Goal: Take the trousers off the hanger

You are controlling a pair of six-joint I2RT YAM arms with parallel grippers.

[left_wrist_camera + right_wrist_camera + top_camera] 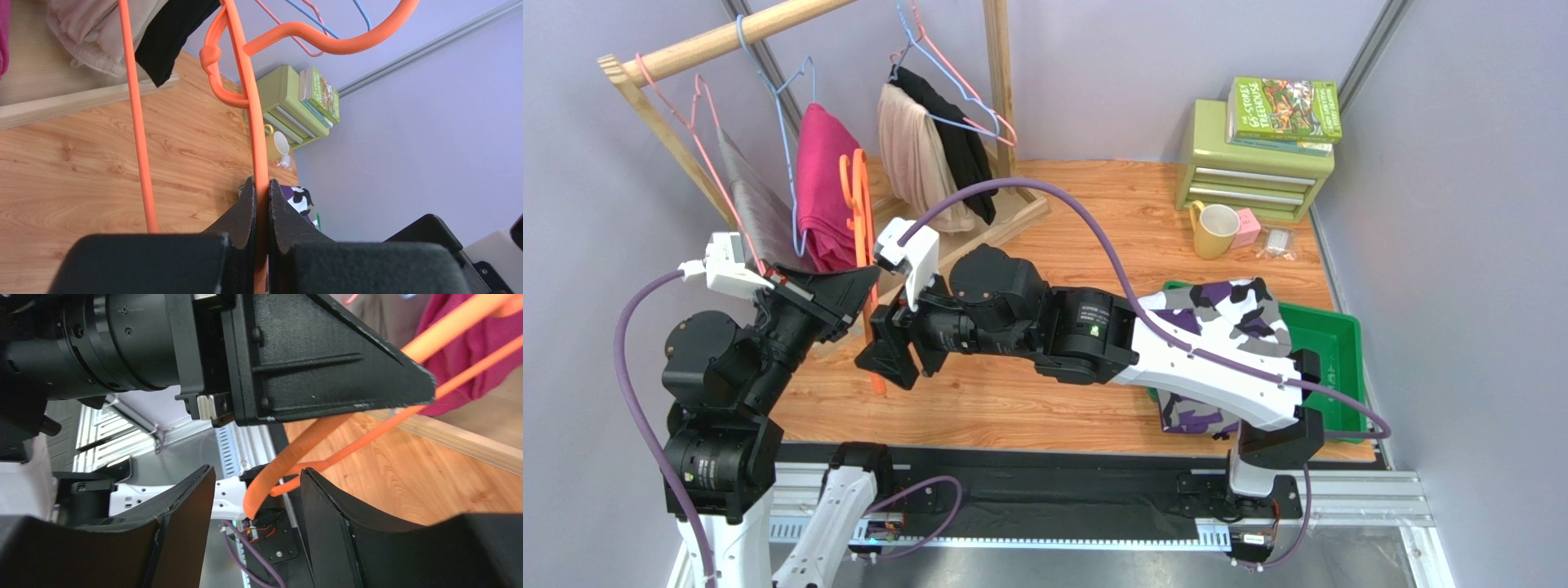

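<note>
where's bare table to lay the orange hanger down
Bare wood between the rack foot and the mug, and a strip along the near edge left of the green tray. Crowded at the left around the orange hanger and magenta trousers.

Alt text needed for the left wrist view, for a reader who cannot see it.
The left claw is shut on a thin bar of an orange hanger, which rises to a curved hook. Beyond lie a wooden table, a green drawer box and a mug.
</note>
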